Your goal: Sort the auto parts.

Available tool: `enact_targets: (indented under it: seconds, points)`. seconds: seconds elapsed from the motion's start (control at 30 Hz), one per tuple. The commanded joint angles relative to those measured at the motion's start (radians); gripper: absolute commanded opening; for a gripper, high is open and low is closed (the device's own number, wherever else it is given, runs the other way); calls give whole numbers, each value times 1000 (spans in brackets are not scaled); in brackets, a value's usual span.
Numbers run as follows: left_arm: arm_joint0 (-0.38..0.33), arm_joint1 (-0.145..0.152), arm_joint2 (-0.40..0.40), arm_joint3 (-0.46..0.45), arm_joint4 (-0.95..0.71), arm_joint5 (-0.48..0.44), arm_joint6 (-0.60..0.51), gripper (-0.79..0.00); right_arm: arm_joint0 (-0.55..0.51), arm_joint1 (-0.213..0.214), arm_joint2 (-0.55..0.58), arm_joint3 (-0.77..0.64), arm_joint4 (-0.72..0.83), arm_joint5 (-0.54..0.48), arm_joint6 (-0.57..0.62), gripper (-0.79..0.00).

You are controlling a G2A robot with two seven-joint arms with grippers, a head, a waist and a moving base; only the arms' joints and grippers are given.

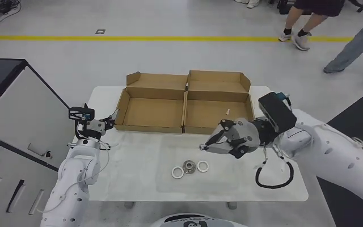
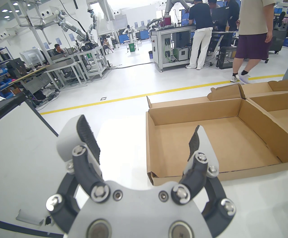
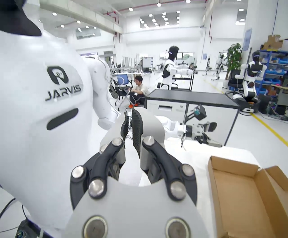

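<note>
The right tool (image 1: 205,146) hangs over the table (image 1: 136,176) at centre right of the top view. Its fingers are pinched nearly together on a small metal part (image 3: 128,120) with a coiled look. Below it in the frame lie a white ring (image 1: 177,172), a metal hub (image 1: 188,167) and a second white ring (image 1: 202,165). At upper centre stand the left box (image 1: 150,113) and the right box (image 1: 204,116), touching. A small white piece (image 1: 226,111) lies in the right box. The left tool (image 1: 109,121) is at the left, wide open and holding nothing, just beside the left box.

Bright, even light falls from ceiling lamps (image 3: 158,21). The bench (image 1: 136,164) glares white, with faint shadows. Wrist views bow lines near edges.
</note>
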Motion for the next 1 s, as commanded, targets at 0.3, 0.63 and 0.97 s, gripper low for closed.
enact_targets:
  seconds: [0.3, 0.63, 0.97]
  points:
    - [0, 0, 0, 0, 0, 0, 0, 0, 69, -44, -54, -75, -23, 0, -235, -785]
    - [0, 0, 0, 0, 0, 0, 0, 0, 69, -44, -54, -75, -23, 0, -235, -785]
    - [0, 0, 0, 0, 0, 0, 0, 0, 69, -44, -54, -75, -23, 0, -235, -785]
